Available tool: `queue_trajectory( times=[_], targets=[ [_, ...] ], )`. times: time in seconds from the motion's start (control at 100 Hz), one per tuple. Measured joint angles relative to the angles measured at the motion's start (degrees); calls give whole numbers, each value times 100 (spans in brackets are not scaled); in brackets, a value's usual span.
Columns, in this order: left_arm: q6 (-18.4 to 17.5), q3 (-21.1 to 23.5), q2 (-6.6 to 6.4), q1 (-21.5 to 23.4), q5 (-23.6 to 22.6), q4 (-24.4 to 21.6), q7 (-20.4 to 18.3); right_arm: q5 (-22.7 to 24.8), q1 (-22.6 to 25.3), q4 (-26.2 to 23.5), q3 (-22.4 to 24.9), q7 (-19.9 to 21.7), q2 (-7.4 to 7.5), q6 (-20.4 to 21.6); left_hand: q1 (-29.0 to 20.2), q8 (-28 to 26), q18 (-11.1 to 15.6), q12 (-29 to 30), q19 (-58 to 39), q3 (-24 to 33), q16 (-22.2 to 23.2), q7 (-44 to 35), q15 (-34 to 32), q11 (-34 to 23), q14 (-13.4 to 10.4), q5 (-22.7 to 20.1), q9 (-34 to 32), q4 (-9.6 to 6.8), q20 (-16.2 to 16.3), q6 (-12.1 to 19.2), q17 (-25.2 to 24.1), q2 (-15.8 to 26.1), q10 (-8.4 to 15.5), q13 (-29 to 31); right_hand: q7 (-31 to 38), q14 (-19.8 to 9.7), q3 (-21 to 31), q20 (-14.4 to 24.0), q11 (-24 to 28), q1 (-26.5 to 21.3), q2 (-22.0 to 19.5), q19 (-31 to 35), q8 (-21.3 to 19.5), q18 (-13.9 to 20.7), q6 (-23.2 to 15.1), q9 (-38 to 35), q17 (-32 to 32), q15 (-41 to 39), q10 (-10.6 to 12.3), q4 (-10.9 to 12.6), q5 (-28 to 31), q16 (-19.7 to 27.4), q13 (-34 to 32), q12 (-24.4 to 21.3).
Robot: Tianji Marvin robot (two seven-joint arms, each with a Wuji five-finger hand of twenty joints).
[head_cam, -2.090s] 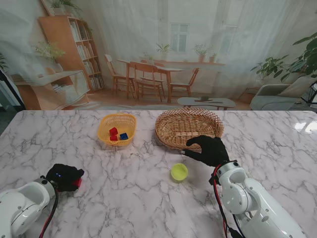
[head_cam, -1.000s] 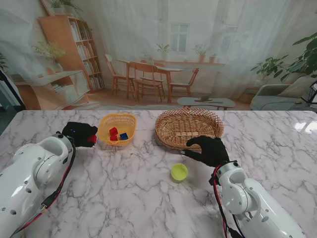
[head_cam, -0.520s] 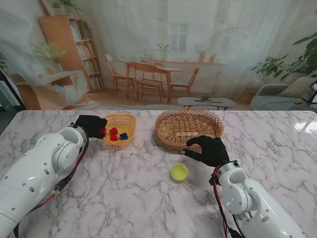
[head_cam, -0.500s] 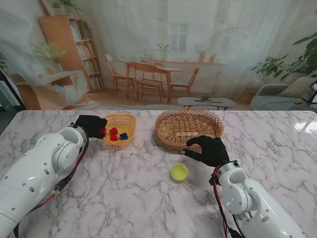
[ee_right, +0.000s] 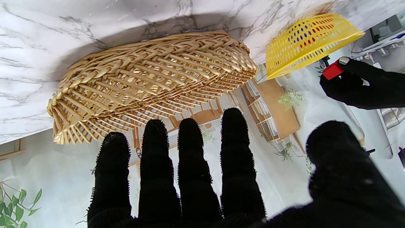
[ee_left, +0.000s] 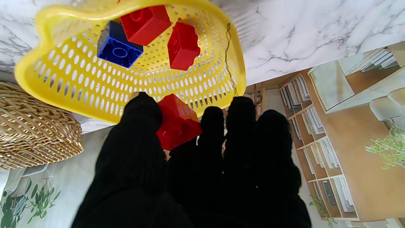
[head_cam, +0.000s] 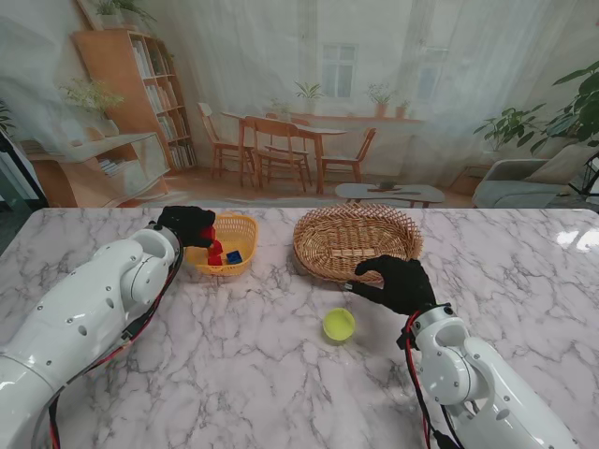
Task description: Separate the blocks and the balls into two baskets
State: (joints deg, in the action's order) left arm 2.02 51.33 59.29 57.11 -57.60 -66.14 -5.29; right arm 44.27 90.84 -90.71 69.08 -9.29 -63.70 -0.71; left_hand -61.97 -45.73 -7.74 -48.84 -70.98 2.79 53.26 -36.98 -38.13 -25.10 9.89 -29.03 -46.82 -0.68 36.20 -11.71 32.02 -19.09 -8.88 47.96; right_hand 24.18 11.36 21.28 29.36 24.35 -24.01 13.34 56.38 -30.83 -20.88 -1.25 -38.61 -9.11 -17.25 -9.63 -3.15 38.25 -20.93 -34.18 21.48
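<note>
The left hand (head_cam: 190, 225), gloved in black, hangs over the left rim of the yellow plastic basket (head_cam: 236, 265) and pinches a red block (ee_left: 177, 126) between its thumb and fingers; in the left wrist view that block sits at the fingertips, just over the basket's near wall and clear of the basket floor. Inside the basket lie two more red blocks (ee_left: 183, 46) and one blue block (ee_left: 117, 50), the blue one touching a red one, the other red one a little apart. The right hand (head_cam: 401, 284) holds nothing: its fingers (ee_right: 193, 164) are spread and straight, with the thumb well off to the side, and it hovers at the near rim of the woven wicker basket (head_cam: 356, 243), which stands to the right of the yellow one, the two baskets near each other but not touching. From the stand, the wicker basket's inside shows only its weave. A yellow-green ball (head_cam: 339, 325) rests on the marble table (head_cam: 281, 374), nearer to me than both baskets, just to the left of the right hand and apart from it. In the right wrist view the left hand shows beside the yellow basket with the red block at its fingertips.
</note>
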Motion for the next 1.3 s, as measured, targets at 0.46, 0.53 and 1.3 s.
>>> queue_trajectory(
  times=[0.46,0.53,1.3],
  targets=[
    [92,-662,103,-448,323,654,370,2,-55,50,-47,23,4,6,447,1850,76,2628,1382,-200,-1413,2155,1447,1052,163,430,1990,0,-318,82,-1205,751,-165,-1440,0,0,0,0,0,0,0,0,0,0,0,0,0,0,0,0,0,0,0,0],
    [84,-660,113,-449,324,658,392,2,-56,54,-46,23,4,6,620,2001,4,2941,1758,-285,-1829,2442,1748,1243,270,526,2252,0,-514,66,-1402,751,-244,-1659,0,0,0,0,0,0,0,0,0,0,0,0,0,0,0,0,0,0,0,0],
    [-1317,1741,46,1640,-537,-2096,593,0,12,37,63,-75,-8,65,1275,1907,-376,3158,2186,-305,-2306,2548,1989,1647,480,78,2310,0,-856,89,-2063,1388,-307,-2152,0,0,0,0,0,0,0,-1,0,0,0,0,0,0,0,0,0,0,0,0]
  ],
)
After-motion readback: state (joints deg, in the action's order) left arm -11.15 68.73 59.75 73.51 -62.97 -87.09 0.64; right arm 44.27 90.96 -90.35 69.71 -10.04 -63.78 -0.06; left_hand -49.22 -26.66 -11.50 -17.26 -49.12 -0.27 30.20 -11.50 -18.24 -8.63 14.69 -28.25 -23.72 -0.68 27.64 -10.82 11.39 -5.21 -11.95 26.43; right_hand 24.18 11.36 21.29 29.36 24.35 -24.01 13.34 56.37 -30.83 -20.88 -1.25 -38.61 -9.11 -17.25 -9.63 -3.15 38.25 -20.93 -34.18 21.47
